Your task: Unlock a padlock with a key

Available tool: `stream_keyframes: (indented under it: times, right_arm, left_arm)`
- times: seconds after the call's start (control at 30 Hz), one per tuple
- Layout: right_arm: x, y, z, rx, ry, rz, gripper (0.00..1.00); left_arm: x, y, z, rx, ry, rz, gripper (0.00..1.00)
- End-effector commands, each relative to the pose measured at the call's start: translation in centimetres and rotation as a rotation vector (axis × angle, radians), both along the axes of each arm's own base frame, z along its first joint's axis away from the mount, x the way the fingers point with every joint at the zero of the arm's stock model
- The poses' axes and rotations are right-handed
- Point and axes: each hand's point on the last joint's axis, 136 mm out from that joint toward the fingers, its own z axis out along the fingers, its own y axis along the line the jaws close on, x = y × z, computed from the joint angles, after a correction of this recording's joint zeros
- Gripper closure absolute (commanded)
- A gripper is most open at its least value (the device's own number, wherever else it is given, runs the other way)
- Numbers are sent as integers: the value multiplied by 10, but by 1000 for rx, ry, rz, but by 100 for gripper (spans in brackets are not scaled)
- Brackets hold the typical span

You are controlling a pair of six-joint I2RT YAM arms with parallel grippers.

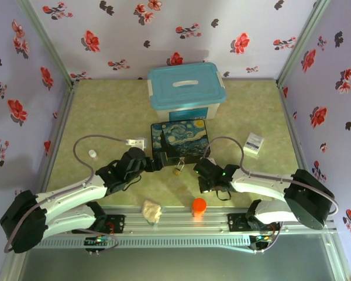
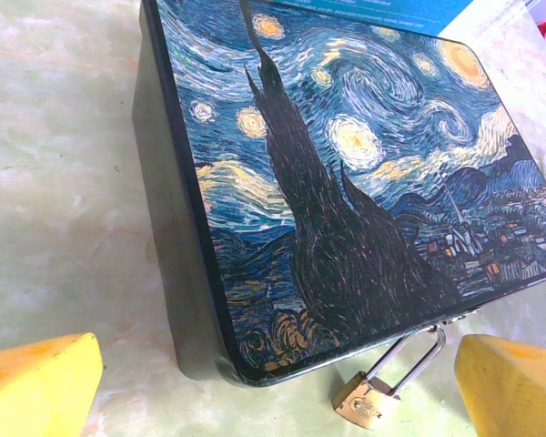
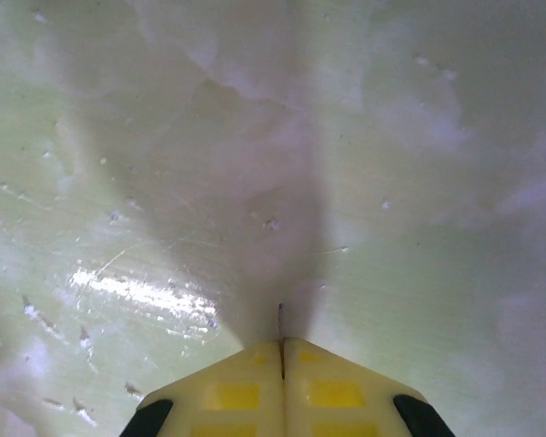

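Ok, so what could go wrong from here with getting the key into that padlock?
The right gripper is shut on the key with only a thin sliver poking past its tips, so the key might twist or slip when pushed. The padlock sits loose, its shackle hooked at the front edge of the painted box. The left gripper is open and not touching it, so the padlock could swing away from the key.

Flower-papered walls (image 1: 222,17), pale green tabletop (image 1: 105,111)

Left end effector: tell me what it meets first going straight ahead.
Probably the near corner of the painted box; the padlock sits just right of that line, though depth is unclear.
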Motion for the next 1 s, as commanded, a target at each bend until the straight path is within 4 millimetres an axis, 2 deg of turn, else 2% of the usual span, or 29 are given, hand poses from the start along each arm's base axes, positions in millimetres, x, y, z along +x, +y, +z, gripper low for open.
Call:
stream_keyframes:
  times: [0.0,0.17,0.27,0.37,0.47,0.6,0.67,0.77,0.97]
  right_arm:
    - [-15,-5,-1,11,45,10,100]
    - [-1,1,32,132,-28,47,100]
    - [11,12,68,254,-126,111,100]
    - [18,25,106,354,-250,221,100]
    - [19,41,139,458,-364,325,100]
    - [13,67,179,665,-455,418,100]
    - [7,79,200,771,-500,476,100]
    - [-2,87,219,869,-561,547,100]
    - [-10,92,235,921,-588,607,100]
  left_arm:
    - [1,-6,14,-43,-34,-9,0]
    - [0,-21,31,-81,-80,-84,0]
    - [0,-30,46,-120,-113,-120,0]
    - [-6,-43,68,-191,-177,-191,2]
    - [-17,-63,96,-271,-248,-316,6]
    - [-33,-82,119,-310,-297,-438,9]
    - [-40,-87,123,-308,-305,-477,14]
    - [-47,-92,122,-306,-304,-513,18]
    - [-59,-101,122,-319,-286,-574,33]
